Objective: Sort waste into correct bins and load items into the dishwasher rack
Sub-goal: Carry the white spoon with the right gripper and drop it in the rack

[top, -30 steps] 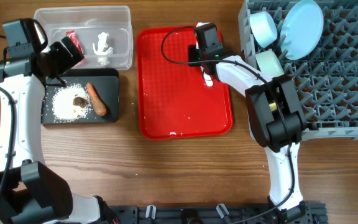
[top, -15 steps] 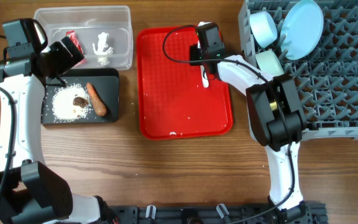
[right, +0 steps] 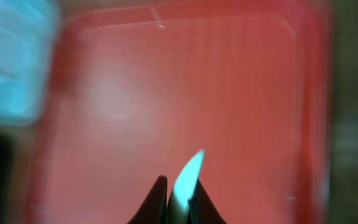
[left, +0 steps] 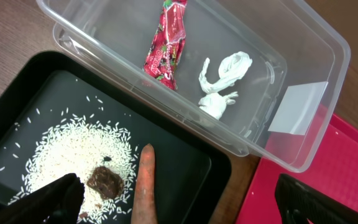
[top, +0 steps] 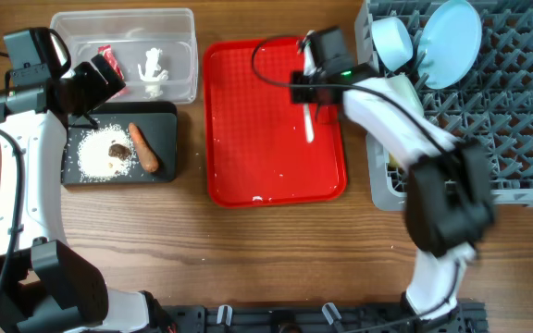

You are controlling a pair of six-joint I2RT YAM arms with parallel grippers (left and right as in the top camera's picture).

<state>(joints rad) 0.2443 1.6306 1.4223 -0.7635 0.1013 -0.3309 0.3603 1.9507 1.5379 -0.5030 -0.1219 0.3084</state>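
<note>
Wooden table (top: 248, 250) is carrying the red tray (top: 257, 139), which sits beside the dishwasher rack (top: 516, 120). My right gripper (right: 178, 186) is pinching the white plastic spoon (right: 187, 171) near its middle and holding it over the tray's rack-side edge. The wrist view is blurring. Recommendation: I should be keeping the pinch firm, clearing the rack wall and seating the spoon between pegs. My left gripper (left: 176, 193) is hovering spread over the black tub (left: 48, 106).

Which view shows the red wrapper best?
Left wrist: the red wrapper lies close and sharp inside the clear tub, its print visible. Overhead shows it as a small red speck at the tub's left end. Right wrist shows none of it.
</note>
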